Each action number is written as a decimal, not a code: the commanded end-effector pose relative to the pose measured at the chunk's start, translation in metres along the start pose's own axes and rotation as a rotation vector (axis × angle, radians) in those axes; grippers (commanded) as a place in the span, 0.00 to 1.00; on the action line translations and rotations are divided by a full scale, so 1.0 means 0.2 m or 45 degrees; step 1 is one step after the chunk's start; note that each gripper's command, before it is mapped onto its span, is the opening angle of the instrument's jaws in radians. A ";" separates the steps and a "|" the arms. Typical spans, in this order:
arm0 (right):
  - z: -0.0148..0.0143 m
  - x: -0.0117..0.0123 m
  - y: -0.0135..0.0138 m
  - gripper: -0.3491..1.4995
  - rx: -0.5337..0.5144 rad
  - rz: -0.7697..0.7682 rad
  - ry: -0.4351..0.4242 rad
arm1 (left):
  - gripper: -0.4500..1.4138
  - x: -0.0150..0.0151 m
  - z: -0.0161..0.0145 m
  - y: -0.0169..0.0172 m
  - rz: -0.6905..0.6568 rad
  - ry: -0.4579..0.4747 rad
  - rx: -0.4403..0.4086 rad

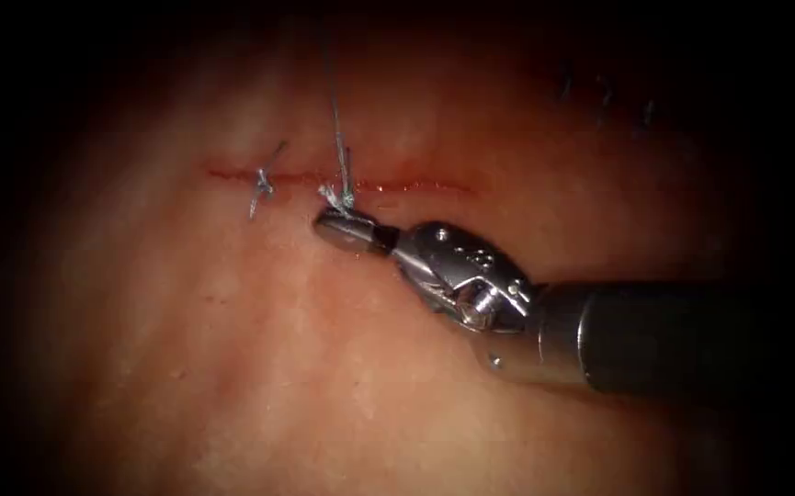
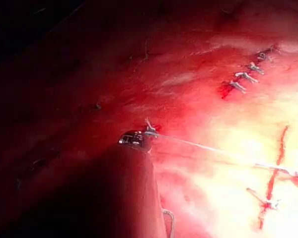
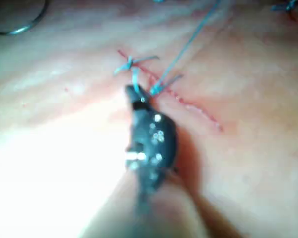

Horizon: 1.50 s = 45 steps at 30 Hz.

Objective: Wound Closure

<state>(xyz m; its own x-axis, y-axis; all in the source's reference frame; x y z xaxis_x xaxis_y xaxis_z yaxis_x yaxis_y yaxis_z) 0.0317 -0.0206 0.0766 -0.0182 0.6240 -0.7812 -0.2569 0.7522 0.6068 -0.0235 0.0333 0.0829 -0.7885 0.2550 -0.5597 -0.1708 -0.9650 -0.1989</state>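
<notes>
So in the endoscope view we've got the right tool coming in from the right, its jaws pinched together on the short thread tail just below the cut, mid-frame. A long thread runs straight up from that knot into the dark. A finished stitch sits to its left on the tissue.

Left wrist view: we see the left tool clamped on the thread, which runs taut off to the right toward the cut.

Right wrist view: the right tool's tip sits at the knot, jaws closed on the tail.

We can spot the needle in that view's top-left corner. Our worry: both ends look tight, so too much pull could snap the thread or tear it through the wound edge.
</notes>
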 end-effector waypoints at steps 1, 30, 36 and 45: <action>0.003 -0.004 0.001 0.00 0.017 -0.017 -0.001 | 0.00 0.001 0.004 -0.004 0.006 0.001 0.000; 0.008 -0.014 -0.007 0.00 0.153 -0.142 -0.073 | 0.00 0.020 0.005 -0.020 0.031 0.026 0.096; 0.007 -0.014 -0.010 0.00 0.160 -0.142 -0.081 | 0.00 0.021 0.005 -0.022 0.030 0.027 0.112; 0.008 -0.013 -0.013 0.00 0.172 -0.193 -0.135 | 0.00 0.022 0.005 -0.022 0.034 0.028 0.117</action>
<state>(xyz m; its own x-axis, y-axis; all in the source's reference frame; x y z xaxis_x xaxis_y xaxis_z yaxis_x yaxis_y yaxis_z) 0.0330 -0.0237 0.0769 0.1188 0.5168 -0.8478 -0.1195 0.8551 0.5045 -0.0264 0.0377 0.0818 -0.7813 0.2315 -0.5797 -0.2035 -0.9724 -0.1141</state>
